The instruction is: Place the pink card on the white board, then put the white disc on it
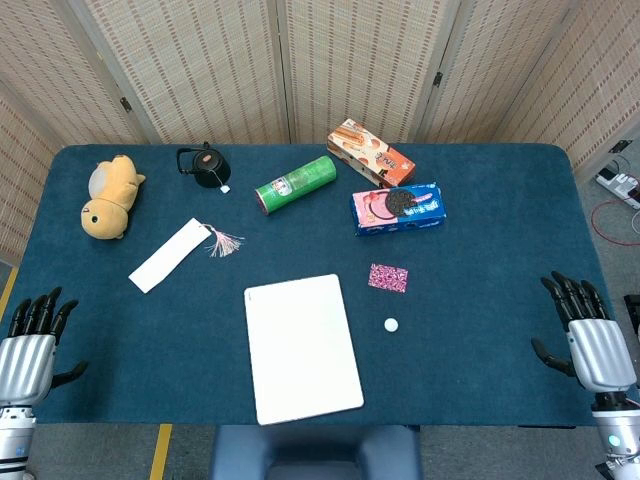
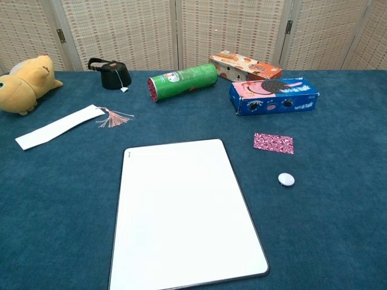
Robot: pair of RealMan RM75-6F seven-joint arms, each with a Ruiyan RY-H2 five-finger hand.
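chest view: white board bare; pink card, white disc beside it

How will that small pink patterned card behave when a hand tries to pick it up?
The small pink patterned card lies flat on the blue cloth, so probably thin, light and hard to get fingers under. It may slide or bend rather than lift.

From my station, taking the white board as landmark: bare surface lies open to its right, broken only by the pink card and white disc just beside that edge. Beyond the board's far edge stand a green can, blue box and orange box. Far-left of it lie a bookmark, a plush toy and a black pot.
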